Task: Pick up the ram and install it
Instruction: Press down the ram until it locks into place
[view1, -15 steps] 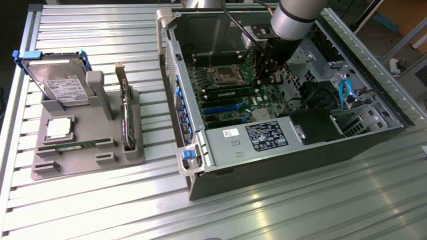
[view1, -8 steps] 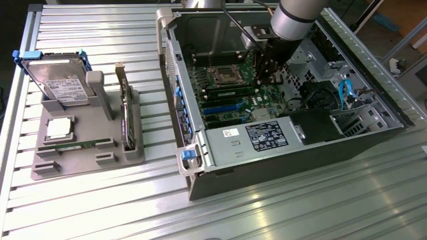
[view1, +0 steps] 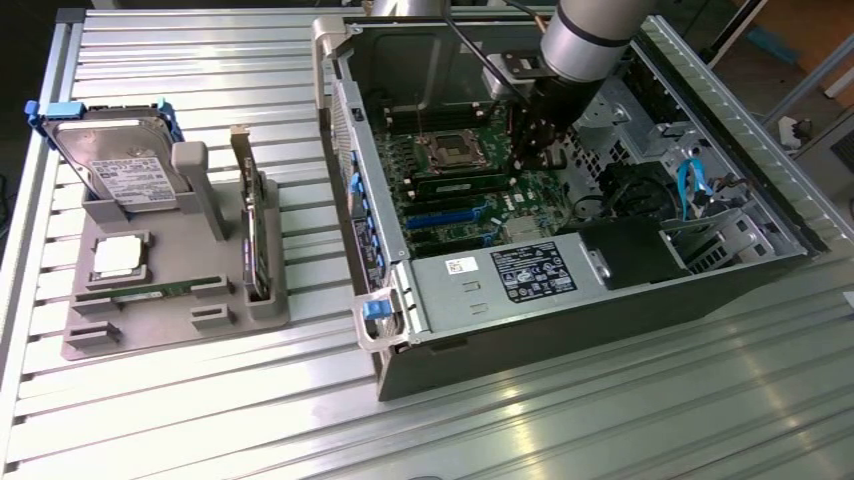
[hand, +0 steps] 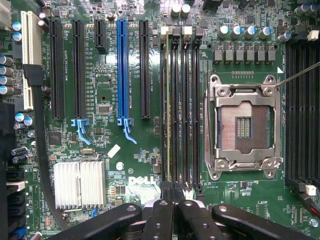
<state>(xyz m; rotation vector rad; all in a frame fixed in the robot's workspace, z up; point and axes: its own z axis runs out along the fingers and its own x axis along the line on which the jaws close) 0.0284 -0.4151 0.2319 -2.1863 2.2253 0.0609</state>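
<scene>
White DELL lettering near gripper

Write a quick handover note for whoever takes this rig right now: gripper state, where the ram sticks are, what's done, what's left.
Gripper: shut, inside the open computer case, tips over one end of the memory slots.
Ram: one ram stick stands in a memory slot beside the empty CPU socket. I cannot tell whether the tips touch it. A second ram stick stands on its long edge in the grey tray outside the case.
Done: ram picked up and placed in its slot.
Left: full seating not confirmed.
</scene>
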